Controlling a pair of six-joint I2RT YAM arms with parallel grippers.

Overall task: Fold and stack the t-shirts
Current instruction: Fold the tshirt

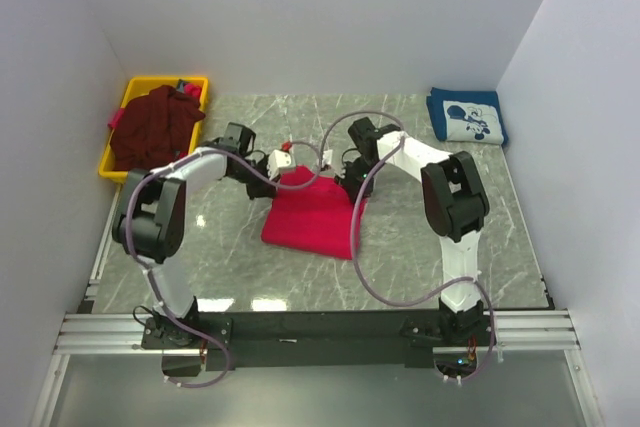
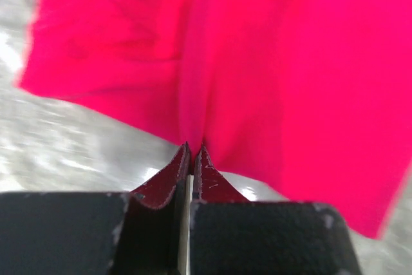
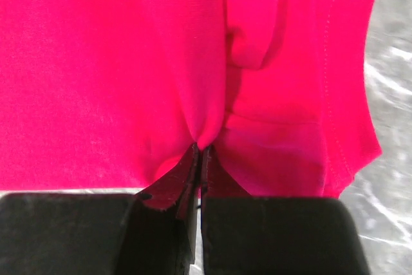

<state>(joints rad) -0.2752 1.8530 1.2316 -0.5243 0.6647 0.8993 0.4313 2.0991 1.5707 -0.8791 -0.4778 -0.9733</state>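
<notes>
Both arms are reaching out from the near edge and bending inward over the middle of the table, elbows raised and wrists angling down. The left tool is pinching a fold of the crimson-red t-shirt at its far left corner, fingers pressed together on the cloth. The right tool is pinching the far right corner the same way (cloth bunching at the fingertips). The navy t-shirt is lying folded at the far right corner. The maroon t-shirt is heaping in a yellow bin at the far left corner.
</notes>
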